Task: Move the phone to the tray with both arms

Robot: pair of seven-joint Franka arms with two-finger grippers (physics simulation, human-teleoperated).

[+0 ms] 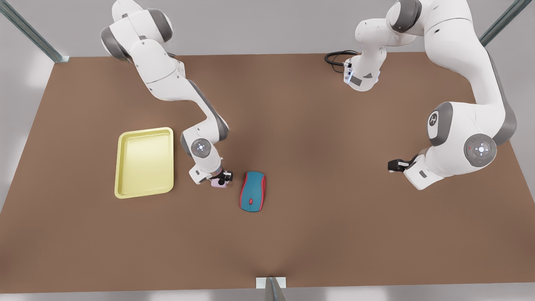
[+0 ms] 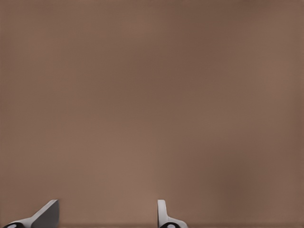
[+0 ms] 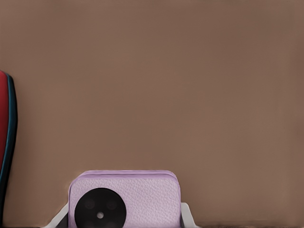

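Observation:
The pale pink phone (image 1: 218, 183) lies just on the front view's right of the pale yellow tray (image 1: 144, 163). My right gripper (image 1: 222, 177), on the arm at the front view's left, is down over it. In the right wrist view the phone (image 3: 142, 197) sits between the two fingers (image 3: 187, 214), which press against its sides. Its black round lens faces the camera. My left gripper (image 1: 395, 165) hangs at the front view's right, far from the phone. It is open (image 2: 107, 223) over bare table with nothing between its fingers.
A teal-and-red computer mouse (image 1: 253, 191) lies close beside the phone, on the side away from the tray; its edge shows in the right wrist view (image 3: 5, 142). A black cable (image 1: 336, 56) loops at the table's back edge. Metal frame posts stand at the corners.

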